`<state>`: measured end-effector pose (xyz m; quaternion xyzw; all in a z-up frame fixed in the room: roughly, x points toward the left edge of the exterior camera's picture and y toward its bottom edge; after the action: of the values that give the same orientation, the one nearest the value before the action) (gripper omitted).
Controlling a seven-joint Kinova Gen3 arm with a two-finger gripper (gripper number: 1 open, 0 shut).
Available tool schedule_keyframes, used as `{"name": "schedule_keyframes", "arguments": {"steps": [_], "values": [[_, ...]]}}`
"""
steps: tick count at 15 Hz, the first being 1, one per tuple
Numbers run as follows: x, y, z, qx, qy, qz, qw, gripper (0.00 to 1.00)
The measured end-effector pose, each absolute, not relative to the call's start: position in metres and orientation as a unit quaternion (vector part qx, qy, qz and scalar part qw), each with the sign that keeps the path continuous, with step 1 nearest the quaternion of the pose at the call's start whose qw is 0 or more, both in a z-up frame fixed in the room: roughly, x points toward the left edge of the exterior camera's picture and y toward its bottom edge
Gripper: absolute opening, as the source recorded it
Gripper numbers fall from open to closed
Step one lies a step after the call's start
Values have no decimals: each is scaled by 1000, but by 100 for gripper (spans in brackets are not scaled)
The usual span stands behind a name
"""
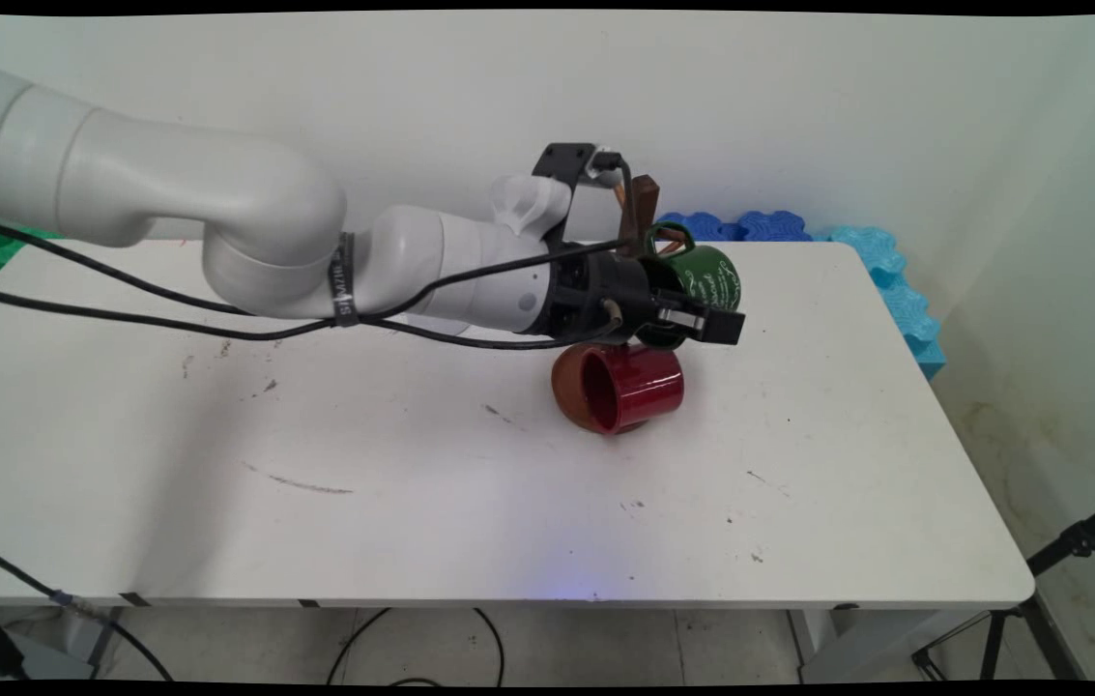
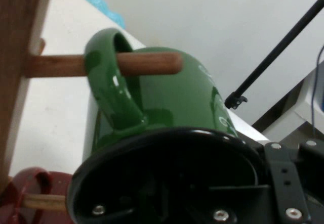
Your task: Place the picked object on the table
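Main view: the gripper (image 1: 706,324) is seen right of the frame's centre, carried by the white arm reaching in horizontally from the left. A green mug (image 1: 706,275) with pale lettering lies immediately above and behind the fingers, its long axis roughly horizontal and directed toward the right of the frame, its handle turned up and to the left. That handle is threaded over a peg of a brown wooden rack (image 1: 645,198), whose post rises just above the wrist. A red mug (image 1: 619,387) is shown directly below the gripper, lying sideways with its dark mouth turned toward the lower left; whether it hangs or rests on the white table (image 1: 412,464) cannot be told. Blue foam tiles (image 1: 856,246) lie along the table's far right edge. The fingers appear set against the green mug's rim, and are shut. Hand view: the green mug fills the centre, its black rim at the bottom and its handle looped around a horizontal wooden peg (image 2: 152,63) projecting from the rack post at the left edge. The red mug appears at the lower left on a lower peg. The fingertips are hidden, so whether the mug is clasped cannot be told.
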<state>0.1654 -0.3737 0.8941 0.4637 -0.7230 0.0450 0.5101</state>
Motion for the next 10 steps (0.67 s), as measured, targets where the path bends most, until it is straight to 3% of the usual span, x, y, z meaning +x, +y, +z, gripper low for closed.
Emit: {"name": "schedule_keyframes", "arguments": {"steps": [10], "values": [[175,-342,929,409,-726,34,552,0]]}}
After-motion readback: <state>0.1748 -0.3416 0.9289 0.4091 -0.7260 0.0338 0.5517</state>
